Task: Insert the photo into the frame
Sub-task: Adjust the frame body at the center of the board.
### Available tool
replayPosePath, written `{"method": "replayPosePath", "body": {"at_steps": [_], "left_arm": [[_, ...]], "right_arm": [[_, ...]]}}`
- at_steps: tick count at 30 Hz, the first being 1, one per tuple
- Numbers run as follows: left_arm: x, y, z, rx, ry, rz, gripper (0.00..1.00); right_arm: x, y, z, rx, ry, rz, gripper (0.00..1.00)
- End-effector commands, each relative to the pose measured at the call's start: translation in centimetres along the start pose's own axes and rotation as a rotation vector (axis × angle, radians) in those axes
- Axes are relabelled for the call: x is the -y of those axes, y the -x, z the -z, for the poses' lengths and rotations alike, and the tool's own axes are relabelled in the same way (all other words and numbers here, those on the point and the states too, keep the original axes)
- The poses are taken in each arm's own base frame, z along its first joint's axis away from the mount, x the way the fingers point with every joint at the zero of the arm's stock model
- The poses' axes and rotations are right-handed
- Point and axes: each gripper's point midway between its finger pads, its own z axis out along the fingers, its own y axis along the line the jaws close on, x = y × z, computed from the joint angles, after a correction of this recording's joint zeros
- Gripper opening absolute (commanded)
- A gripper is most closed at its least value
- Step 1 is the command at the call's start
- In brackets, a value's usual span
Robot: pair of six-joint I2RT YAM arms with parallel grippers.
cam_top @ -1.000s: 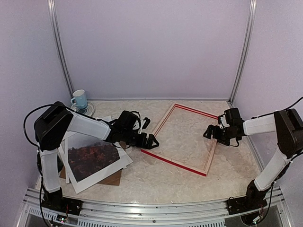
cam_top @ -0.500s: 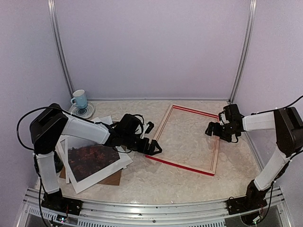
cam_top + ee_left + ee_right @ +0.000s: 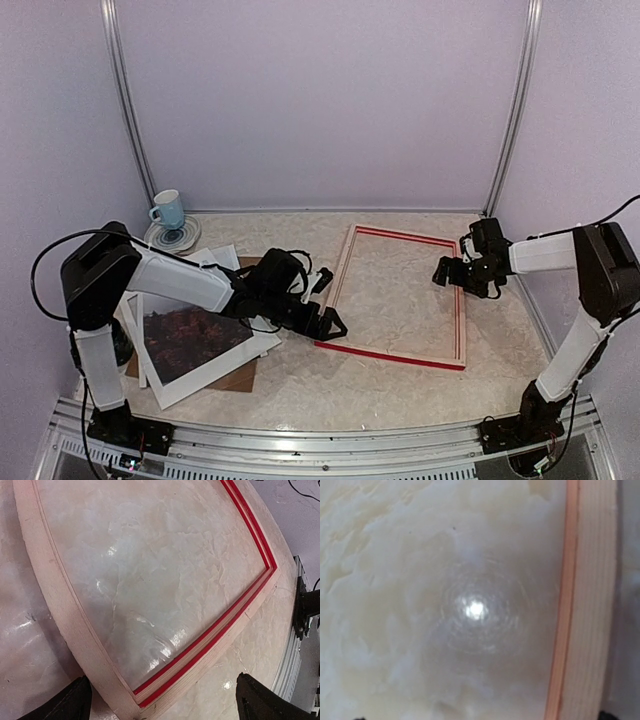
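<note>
Top external, frame [image 3: 390, 355] lying flat, L fingers [image 3: 330, 324] spread at near-left corner, R fingers [image 3: 443, 272] spread by right bar, nothing held

**Passage and obstructions: tabletop**

You have bare marble tabletop [image 3: 300, 395] along the near edge and inside the thin red and pale-wood rectangular frame [image 3: 390, 354]. The left gripper [image 3: 327, 325] sits over its near-left corner. The right gripper [image 3: 448, 272] hangs just inside its right bar. Layered white sheets [image 3: 262, 342] and the dark landscape photo [image 3: 195, 335] fill your left. A blue mug [image 3: 168, 209] stands far left.

On the marbled table [image 3: 400, 400] a frame [image 3: 390, 355] is laid flat towards the right edge — a brown board [image 3: 235, 378] near the left edge, a saucer [image 3: 193, 233] at the far-left corner.
</note>
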Motion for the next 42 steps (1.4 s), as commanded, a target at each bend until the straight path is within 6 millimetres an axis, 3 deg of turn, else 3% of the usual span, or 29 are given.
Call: {"method": "replayPosePath", "body": {"at_steps": [1, 8, 21, 42], "left_arm": [[2.4, -0.4, 0.1, -0.004, -0.078, -0.017, 0.99], [3.4, -1.0, -0.1, -0.017, -0.091, -0.027, 0.99], [3.5, -0.6, 0.4, 0.0, -0.071, -0.021, 0.99], [3.3, -0.3, 1.0, 0.019, -0.047, -0.02, 0.99]], "right_arm": [[-1.4, 0.5, -0.5, -0.011, 0.044, 0.019, 0.99], [-2.1, 0.9, -1.1, -0.017, 0.073, 0.021, 0.99], [-3.5, 3.1, -1.6, 0.011, 0.117, 0.019, 0.99], [-4.3, 4.4, -2.0, 0.04, 0.149, 0.012, 0.99]]}}
